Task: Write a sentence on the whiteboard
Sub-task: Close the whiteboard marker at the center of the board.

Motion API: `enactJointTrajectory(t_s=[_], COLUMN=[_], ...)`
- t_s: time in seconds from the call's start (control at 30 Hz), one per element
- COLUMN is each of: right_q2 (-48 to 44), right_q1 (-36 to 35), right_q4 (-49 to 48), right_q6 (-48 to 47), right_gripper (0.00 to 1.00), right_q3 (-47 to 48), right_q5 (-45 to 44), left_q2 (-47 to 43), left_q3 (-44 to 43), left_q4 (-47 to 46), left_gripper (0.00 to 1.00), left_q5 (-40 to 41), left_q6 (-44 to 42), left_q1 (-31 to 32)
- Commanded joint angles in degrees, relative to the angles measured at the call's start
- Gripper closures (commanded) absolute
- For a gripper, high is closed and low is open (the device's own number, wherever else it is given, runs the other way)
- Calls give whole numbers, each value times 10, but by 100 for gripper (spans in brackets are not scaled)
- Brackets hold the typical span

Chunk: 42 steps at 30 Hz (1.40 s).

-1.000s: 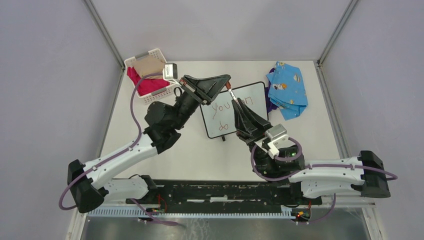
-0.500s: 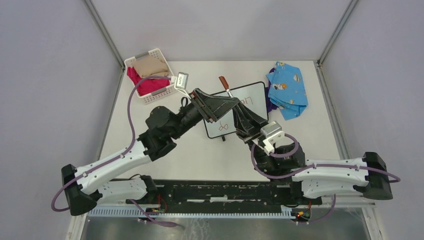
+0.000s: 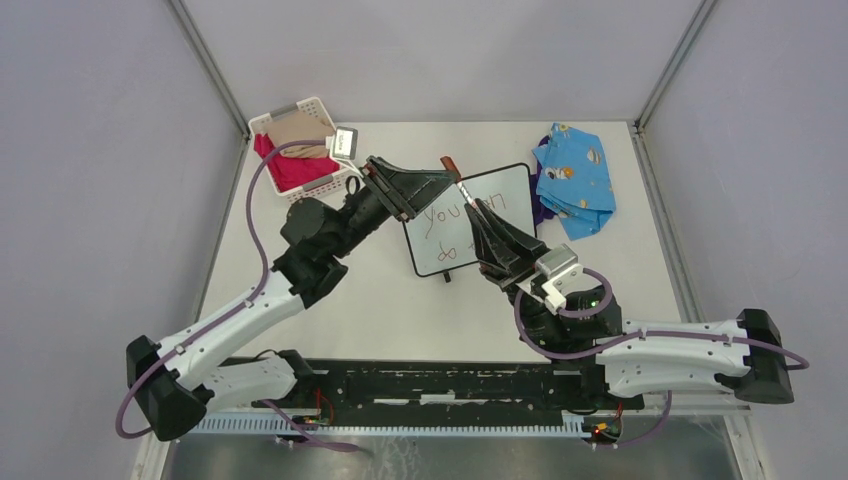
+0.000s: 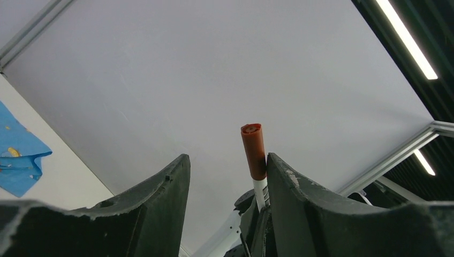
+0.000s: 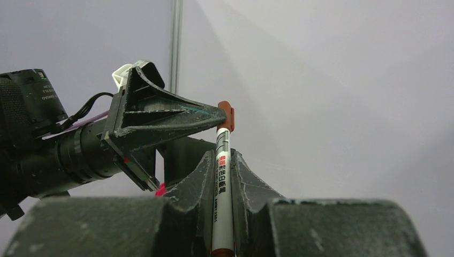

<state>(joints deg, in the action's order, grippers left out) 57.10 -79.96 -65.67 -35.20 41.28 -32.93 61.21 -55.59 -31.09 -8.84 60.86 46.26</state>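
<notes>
The whiteboard (image 3: 500, 190) lies on the table at mid-back with "You" and "do" written on it in dark ink. My right gripper (image 3: 473, 207) (image 5: 222, 154) is shut on a white marker (image 5: 221, 187) and holds it above the board, pointing up and away. The marker's red-brown cap (image 3: 450, 165) (image 5: 226, 115) is on. My left gripper (image 3: 452, 180) (image 4: 227, 156) is open. The cap (image 4: 253, 150) stands between its jaws, against the right finger (image 4: 300, 187).
A white basket (image 3: 322, 185) holding red and tan cloths sits at the back left. A blue patterned cloth (image 3: 575, 180) lies at the back right, beside the board. The left arm reaches over the board's left edge.
The left gripper has come down slightly and is now at the marker's cap. The right gripper has kept hold of the marker and shifted slightly.
</notes>
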Motion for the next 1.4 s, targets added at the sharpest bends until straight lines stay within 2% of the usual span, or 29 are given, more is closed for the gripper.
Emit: enactJointTrajectory(t_s=[0.0, 0.17, 0.33, 0.43, 0.53, 0.57, 0.6, 0.67, 0.73, 0.83, 0.93, 1.07, 1.2, 1.3, 1.37], right_q2=[-11, -8, -5, -4, -4, -7, -10, -14, -20, -35, -54, -77, -87, -74, -64], right_q1=[0, 0, 0, 0, 0, 0, 0, 0, 0, 0, 0, 7, 41, 58, 63], right_q4=[-7, -15, -15, -7, 46, 78, 116, 168, 216, 336, 472, 584, 624, 632, 635], right_q6=[11, 13, 9, 9, 18, 26, 37, 52, 74, 133, 184, 249, 302, 327, 340], right_gripper=[100, 100, 100, 100, 100, 98, 87, 58, 37, 19, 18, 21, 25, 29, 31], right_q3=[-1, -8, -8, -7, 9, 18, 25, 38, 48, 77, 115, 140, 143, 143, 142], right_q5=[12, 3, 0, -6, -20, -22, -20, -25, -37, -42, -8, 12, 95, 157, 164], left_q2=[14, 28, 40, 42, 38, 35, 31, 23, 16, -5, -33, -69, -94, -104, -109], left_q3=[-16, -11, 0, 1, -4, -7, -7, -5, -5, -11, -23, -35, -41, -44, -46], left_q4=[-54, -81, -114, -111, -69, -44, -24, 4, 29, 87, 164, 254, 303, 302, 302], left_gripper=[41, 48, 62, 76, 97, 98, 98, 98, 98, 98, 98, 98, 98, 98, 98], left_q5=[-51, -74, -88, -91, -80, -71, -63, -51, -47, -44, -39, -50, -69, -98, -106], left_q6=[28, 41, 61, 59, 35, 22, 11, -6, -22, -60, -126, -221, -276, -280, -277], left_q1=[-4, -4, -4, -4, -4, -4, -4, -5, -8, -13, -15, -15, -15, -15, -15])
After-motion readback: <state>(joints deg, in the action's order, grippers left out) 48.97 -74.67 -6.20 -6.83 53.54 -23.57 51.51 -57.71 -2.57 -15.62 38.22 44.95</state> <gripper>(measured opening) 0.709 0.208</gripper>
